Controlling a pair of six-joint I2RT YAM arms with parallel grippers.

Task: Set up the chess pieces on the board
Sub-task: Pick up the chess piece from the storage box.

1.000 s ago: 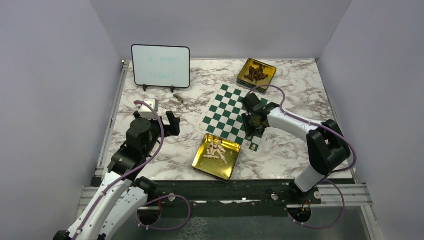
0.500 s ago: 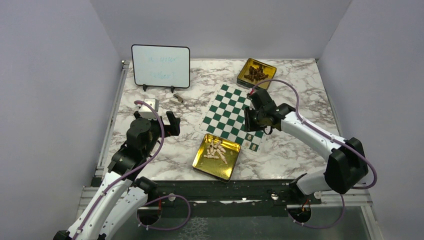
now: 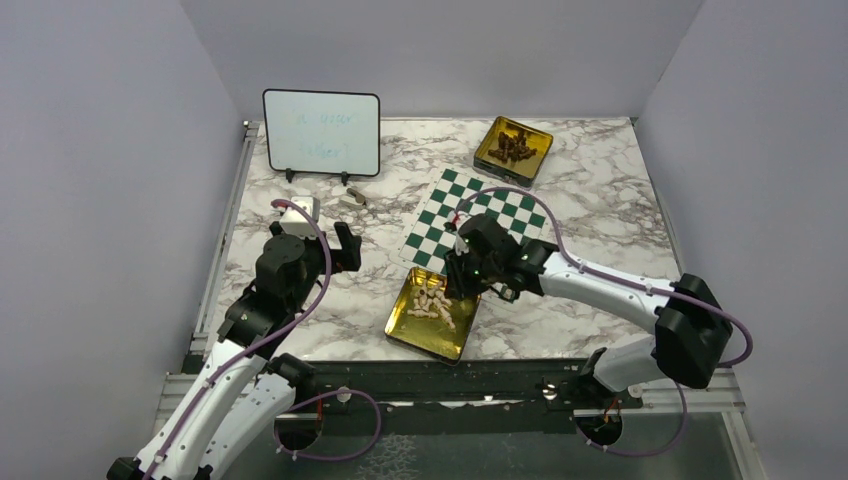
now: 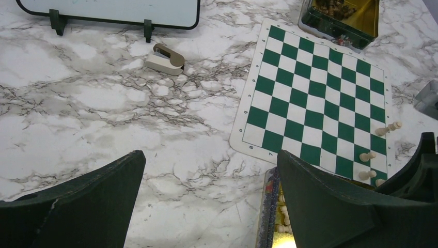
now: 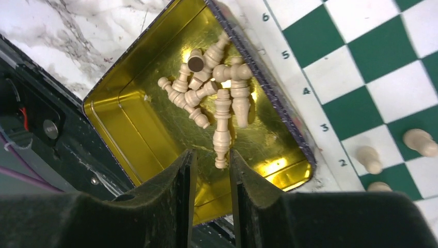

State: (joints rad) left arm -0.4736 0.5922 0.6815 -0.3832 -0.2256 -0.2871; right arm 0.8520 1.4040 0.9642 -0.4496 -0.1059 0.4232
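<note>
While right gripper (image 5: 210,153) is hovering over gold tin (image 5: 129,129), jaws are standing narrowly apart, pinching nothing. Chess pieces (image 5: 217,93) are lying heaped in tin. Longest piece (image 5: 222,129) is lying in line with gap, long axis crossing closing direction, likely suiting pinch across stem. Placed pieces (image 5: 368,157) are standing at near right corner of board (image 5: 361,57). Left gripper (image 4: 209,155), spread wide, is sitting well apart; right arm nearer.
</note>
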